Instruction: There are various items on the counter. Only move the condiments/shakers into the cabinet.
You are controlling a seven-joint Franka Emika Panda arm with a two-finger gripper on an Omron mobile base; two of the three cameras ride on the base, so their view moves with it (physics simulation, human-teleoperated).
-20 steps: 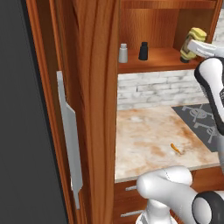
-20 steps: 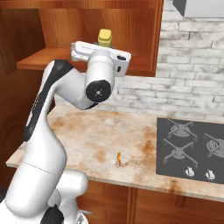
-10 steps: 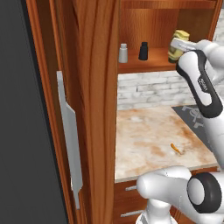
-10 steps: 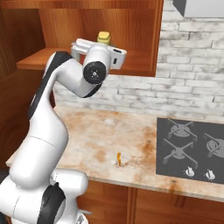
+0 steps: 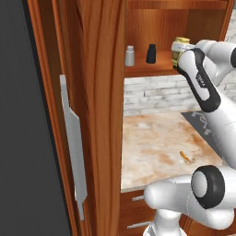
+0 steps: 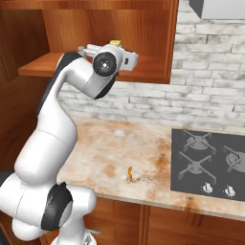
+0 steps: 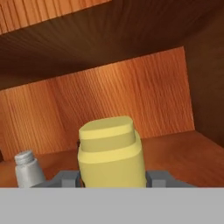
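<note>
Inside the reddish-brown cabinet (image 5: pixel 156 27), the grey shaker (image 5: pixel 130 56) and the black tapered shaker (image 5: pixel 150 53) stand side by side on the shelf (image 5: pixel 147 70). My gripper (image 5: pixel 178 53) reaches in from the right, shut on the yellow-brown squeeze bottle (image 5: pixel 180 42). In the hand view the bottle's cap (image 7: pixel 109 151) sits between my fingers, with the grey shaker (image 7: pixel 27 167) to its left and the shelf (image 7: pixel 183 153) below. From the right base view the bottle's top (image 6: pixel 115 43) peeks above my hand. A tiny orange stick (image 5: pixel 184 156) lies on the marbled counter (image 5: pixel 152 147).
The tall cabinet door (image 5: pixel 92 115) stands open at the left, with a grey handle (image 5: pixel 73 152). A gas hob (image 6: pixel 210 160) lies at the counter's right end. Drawers (image 5: pixel 136 212) sit under the counter, and a brick wall (image 6: pixel 210 76) runs behind it.
My gripper has carried the squeeze bottle leftward and inward, from near the shelf's right end to further along the shelf. The two shakers and the orange stick have stayed put.
</note>
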